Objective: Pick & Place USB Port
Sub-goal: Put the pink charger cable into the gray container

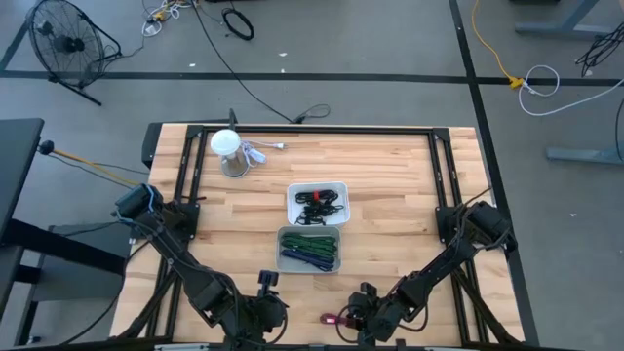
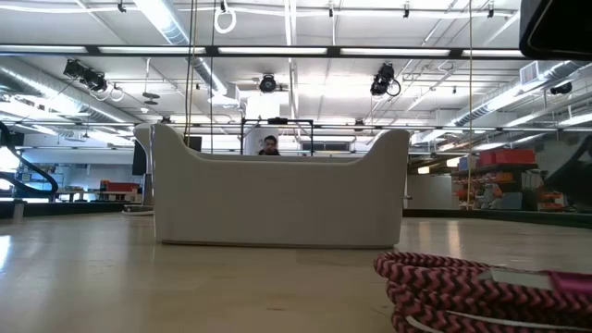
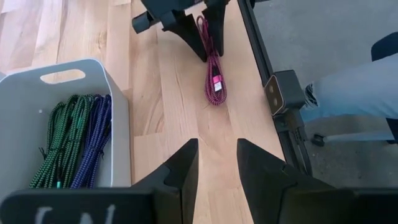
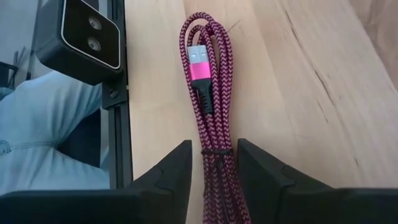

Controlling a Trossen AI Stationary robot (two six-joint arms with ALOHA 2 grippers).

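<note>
A pink braided USB cable (image 4: pixel 208 93), tied in a long narrow coil, lies flat on the wooden table close to its near edge (image 1: pixel 332 319). Its silver plug with a pink housing (image 4: pixel 198 62) rests on top of the coil. My right gripper (image 4: pixel 214 146) is open and slants down over the cable's near end, one finger on each side of the bundle. I cannot tell whether the fingers touch it. My left gripper (image 3: pixel 216 146) hangs open above bare wood to the cable's left (image 1: pixel 265 285), holding nothing.
A white bin (image 1: pixel 310 249) with green and blue cables stands mid-table, close to my left gripper (image 3: pixel 74 124). Behind it stands a second bin (image 1: pixel 317 203) with black cables. A white round object (image 1: pixel 226 146) sits at the far left. A person's leg (image 4: pixel 50 124) shows past the near-edge rail (image 3: pixel 261 62).
</note>
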